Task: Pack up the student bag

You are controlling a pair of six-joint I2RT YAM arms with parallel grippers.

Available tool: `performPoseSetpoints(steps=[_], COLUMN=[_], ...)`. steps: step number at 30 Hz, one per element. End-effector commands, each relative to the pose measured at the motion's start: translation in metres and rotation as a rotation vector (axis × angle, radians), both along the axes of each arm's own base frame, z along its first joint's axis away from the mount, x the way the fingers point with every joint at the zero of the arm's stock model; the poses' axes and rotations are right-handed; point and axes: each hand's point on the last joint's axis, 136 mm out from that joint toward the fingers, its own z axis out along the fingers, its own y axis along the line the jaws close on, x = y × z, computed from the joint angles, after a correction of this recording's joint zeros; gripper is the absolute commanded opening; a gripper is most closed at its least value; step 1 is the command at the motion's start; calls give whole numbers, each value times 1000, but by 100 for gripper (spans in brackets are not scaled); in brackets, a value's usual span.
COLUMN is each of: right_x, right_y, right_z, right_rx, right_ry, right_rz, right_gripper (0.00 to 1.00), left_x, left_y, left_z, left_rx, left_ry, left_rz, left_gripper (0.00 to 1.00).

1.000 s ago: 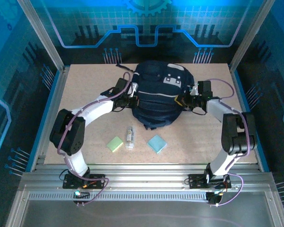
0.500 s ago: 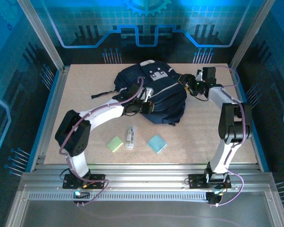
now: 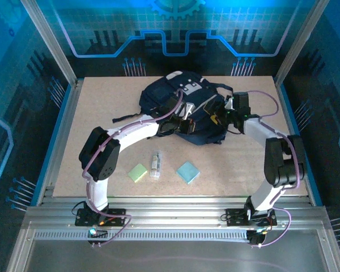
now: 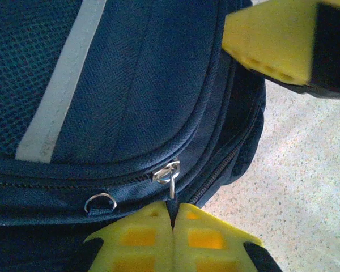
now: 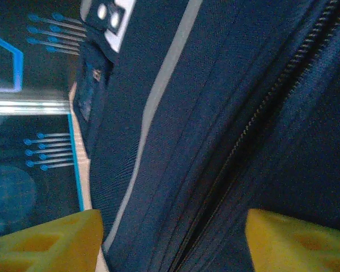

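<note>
Two changes matter: the right gripper [image 3: 218,116] has let go, its jaws now spread apart over the student bag [image 3: 178,105]; the left gripper [image 4: 173,226] stays clenched on the zipper pull [image 4: 170,175]; the zip looks barely opened, so packing is yet to start; compared with a second ago, the bag lies further back on the table [image 3: 260,170] and has turned leftward.
</note>
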Motion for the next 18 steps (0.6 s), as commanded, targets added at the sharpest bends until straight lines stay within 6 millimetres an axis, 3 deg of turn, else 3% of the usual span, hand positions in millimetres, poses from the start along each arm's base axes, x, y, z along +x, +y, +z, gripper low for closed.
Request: performPoseSetpoints(steps=[1,3,6,13,18], right_x=[13,16,17,14,14], right_y=[18,18,10,-4,-2], right_z=[-11,-16,-19,-14,-10], right_rx=[18,7,2,-46,-45], right_ry=[1,0,7,-6,-16], right_rz=[7,-1,-11,5,32], right_gripper=[39,0,0,0,0], left_x=[-19,-19,-13,19,39], left_y=[-8,0,22,103,153], left_z=[18,12,1,-22,-36], left_rx=[-72,-45,6,-3,31], left_ry=[-4,-9,-15,58,53], left_rz=[-42,-16,43,278,401], left_gripper=[0,0,0,0,0])
